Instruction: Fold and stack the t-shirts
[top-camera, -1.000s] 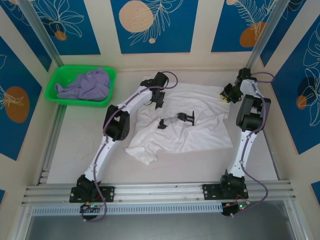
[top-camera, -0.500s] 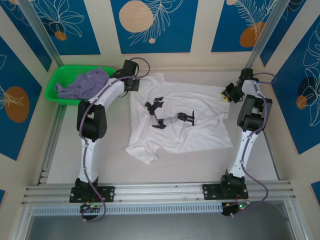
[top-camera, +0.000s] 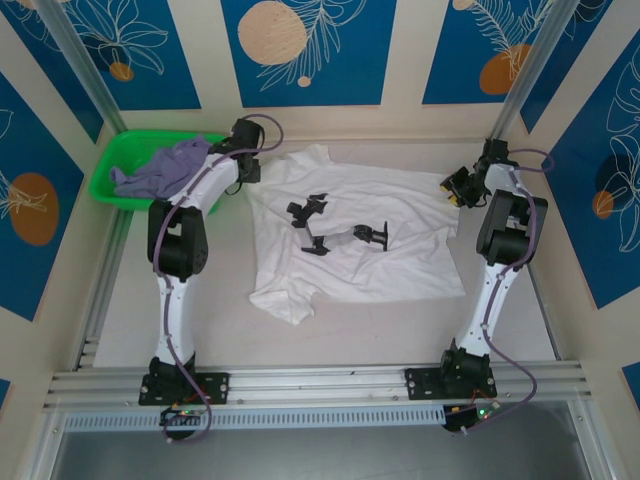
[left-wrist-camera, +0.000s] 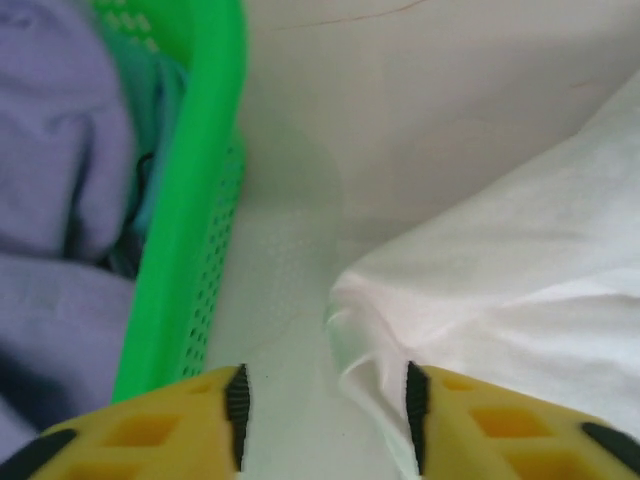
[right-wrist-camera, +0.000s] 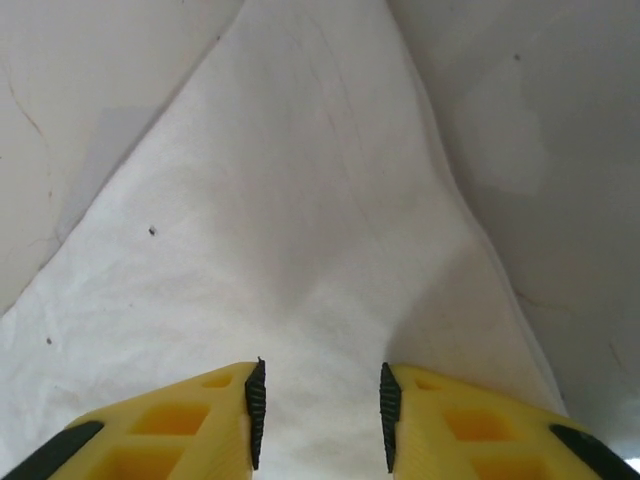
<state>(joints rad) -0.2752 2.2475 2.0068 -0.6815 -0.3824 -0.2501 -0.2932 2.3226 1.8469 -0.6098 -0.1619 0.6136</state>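
Left wrist: the left gripper (left-wrist-camera: 322, 415) sits part-open beside a rumpled corner of the white t-shirt (left-wrist-camera: 520, 280); the right gripper (right-wrist-camera: 318, 410) is likewise parted (apparently holding nothing). Pinch both corners fully, then pull evenly flat.

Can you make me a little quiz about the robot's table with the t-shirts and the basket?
1. True or false: the purple t-shirt lies in the green basket.
2. Which t-shirt is spread out on the table? A) white B) purple C) red
3. How many t-shirts are there altogether?
Key: 1 true; 2 A, the white t-shirt; 3 at least three.
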